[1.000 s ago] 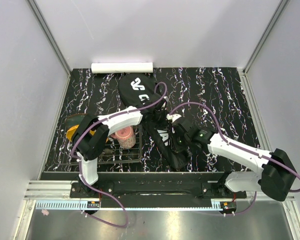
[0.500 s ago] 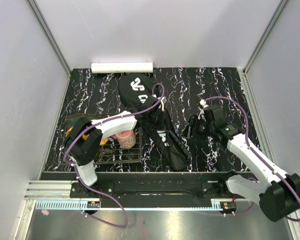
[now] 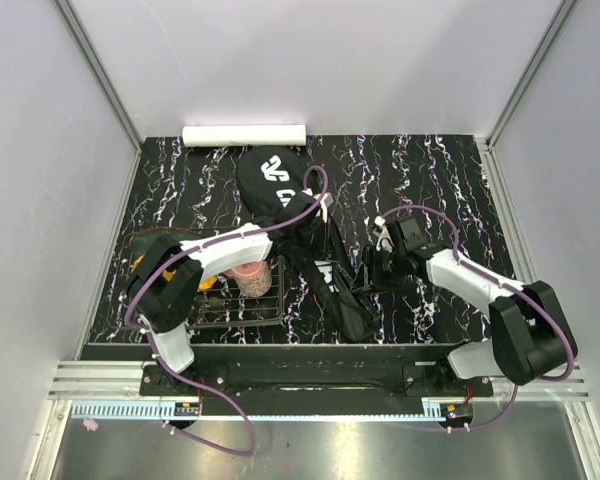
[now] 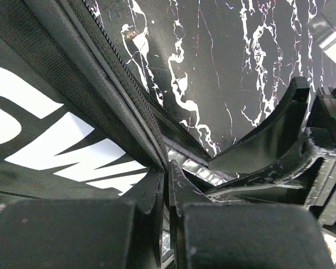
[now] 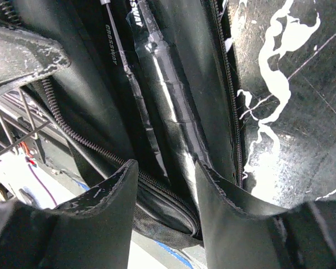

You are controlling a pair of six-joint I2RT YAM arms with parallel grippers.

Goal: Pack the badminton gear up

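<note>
Racket handle (image 5: 168,106) inside unzipped bag (image 5: 204,61)

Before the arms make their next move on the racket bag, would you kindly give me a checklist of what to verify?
1. The left gripper shut on the edge of the bag: ok.
2. The right gripper open over the bag's mouth: ok.
3. The racket handle lying inside the bag: ok.
4. The zip closed: not ok, it gapes at the near end.
5. The white tube packed: not ok, it lies at the far edge of the table.
6. The shuttlecocks packed: cannot tell, none in view.
</note>
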